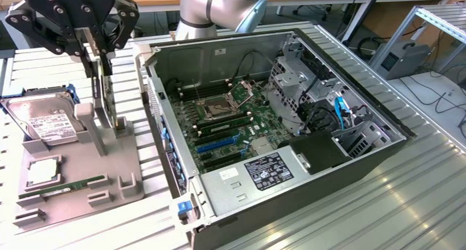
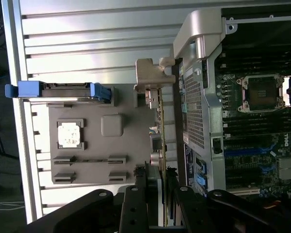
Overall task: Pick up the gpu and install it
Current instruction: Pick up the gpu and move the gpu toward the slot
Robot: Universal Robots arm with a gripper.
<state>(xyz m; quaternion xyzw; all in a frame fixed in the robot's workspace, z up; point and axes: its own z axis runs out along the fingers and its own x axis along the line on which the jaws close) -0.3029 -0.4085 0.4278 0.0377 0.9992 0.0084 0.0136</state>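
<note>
One gpu (image 1: pixel 106 105) (image 2: pixel 162 131) stands on its edge on the gray tray (image 1: pixel 76 162) (image 2: pixel 87 145), at the side next to the open computer case (image 1: pixel 291 198) (image 2: pixel 203 97). The exterior view shows the end effector (image 1: pixel 100 64) at the card's top, above the tray. The wrist view looks down: the gpu is a thin line, and the end effector (image 2: pixel 156 194) reaches past both its sides. It squeezes the card. A hard drive (image 1: pixel 43 119) shows its white label at the tray's edge.

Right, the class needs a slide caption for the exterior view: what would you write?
Robot gripper at the top of the upright gpu, standing in a grey holder beside the open computer case.
</note>
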